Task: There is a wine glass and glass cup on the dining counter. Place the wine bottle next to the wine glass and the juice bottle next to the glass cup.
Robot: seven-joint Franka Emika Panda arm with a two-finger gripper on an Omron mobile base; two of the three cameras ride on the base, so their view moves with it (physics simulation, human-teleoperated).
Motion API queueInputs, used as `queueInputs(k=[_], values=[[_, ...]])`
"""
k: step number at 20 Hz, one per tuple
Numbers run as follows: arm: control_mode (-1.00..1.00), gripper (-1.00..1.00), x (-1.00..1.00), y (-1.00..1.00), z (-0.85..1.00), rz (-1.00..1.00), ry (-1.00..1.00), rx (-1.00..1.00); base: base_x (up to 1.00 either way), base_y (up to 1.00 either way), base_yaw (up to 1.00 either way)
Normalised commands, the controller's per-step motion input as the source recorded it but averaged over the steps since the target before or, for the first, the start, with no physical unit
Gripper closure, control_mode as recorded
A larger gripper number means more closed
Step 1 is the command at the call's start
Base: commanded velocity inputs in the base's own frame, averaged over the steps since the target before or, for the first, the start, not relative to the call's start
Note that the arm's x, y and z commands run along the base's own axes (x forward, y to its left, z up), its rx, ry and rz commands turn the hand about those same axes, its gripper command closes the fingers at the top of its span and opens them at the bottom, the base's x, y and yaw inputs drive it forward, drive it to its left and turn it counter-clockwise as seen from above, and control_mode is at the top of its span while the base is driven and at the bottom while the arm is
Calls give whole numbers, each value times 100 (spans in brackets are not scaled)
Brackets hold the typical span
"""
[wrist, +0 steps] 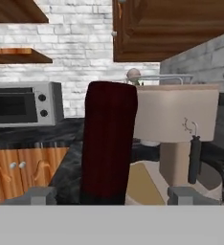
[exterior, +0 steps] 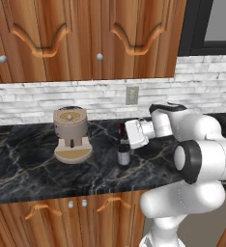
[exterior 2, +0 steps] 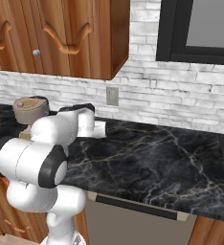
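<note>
The wine bottle (exterior: 123, 155) stands upright on the narrow black marble worktop (exterior: 28, 161), slim and dark with a pale label. Its dark red neck (wrist: 109, 143) rises between my two finger tips in the hand view. My gripper (wrist: 111, 195) is level with that neck and reaches in from the right in the left base view, gripper (exterior: 123, 136). The jaws stand open, with a gap on each side of the neck. The wine glass, glass cup, juice bottle and dining counter are out of view.
A beige coffee machine (exterior: 71, 134) stands just left of the bottle, coffee machine (wrist: 176, 119) close behind it in the hand view. A grey toaster oven (wrist: 23, 103) sits farther off. Wooden wall cupboards (exterior: 86, 38) hang above the worktop.
</note>
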Motion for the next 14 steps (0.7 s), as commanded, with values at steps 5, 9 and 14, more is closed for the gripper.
queueInputs(k=[5,9,14], values=[[-100,100,1,0,2,0,4,0,0,0,0],[-100,100,-12,0,26,0,1,0,0,0,0],[-100,100,-45,0,36,0,-4,0,0,0,0]])
